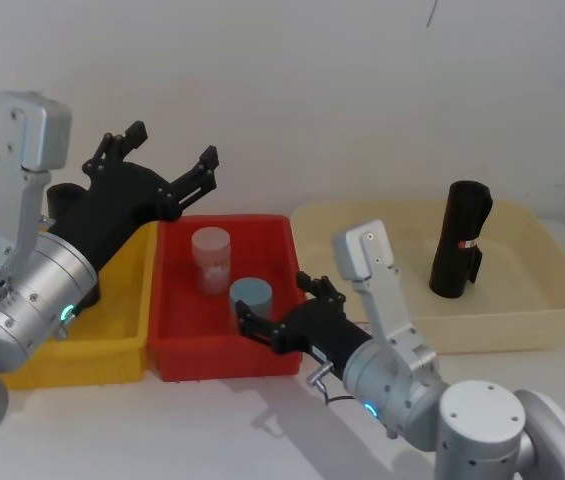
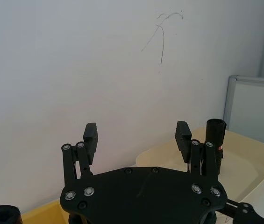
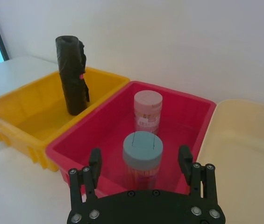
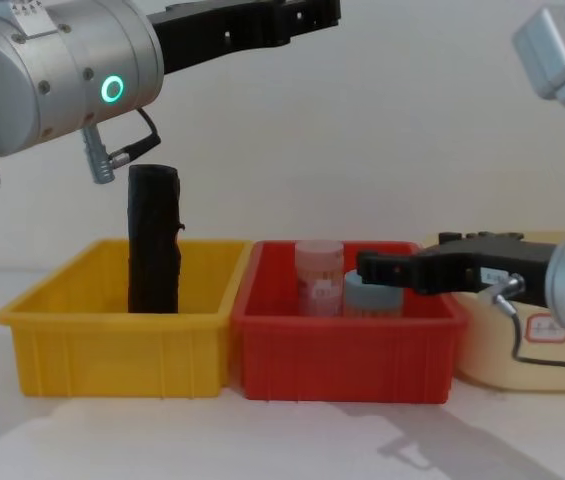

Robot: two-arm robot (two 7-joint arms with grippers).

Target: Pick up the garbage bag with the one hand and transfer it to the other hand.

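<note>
The garbage bag point(image 1: 459, 240), a tall black roll with a red-and-white sticker, stands upright in the beige tray point(image 1: 522, 325) at the right. In the left wrist view the garbage bag point(image 2: 215, 135) stands beyond one finger of my left gripper point(image 2: 137, 128). My left gripper point(image 1: 172, 145) hangs open and empty, raised above the red bin and far from the bag. My right gripper point(image 1: 274, 303) is open and empty, low over the front of the red bin point(image 1: 177, 350). In the right wrist view the right gripper point(image 3: 139, 153) points at a blue-lidded jar point(image 3: 142, 156).
A second black roll point(image 4: 154, 240) stands upright in the yellow bin point(image 4: 112, 350), under the left arm. The red bin point(image 4: 342, 350) holds a pink-lidded jar point(image 1: 211, 258) and the blue-lidded jar point(image 1: 251, 295). The three containers stand side by side against a white wall.
</note>
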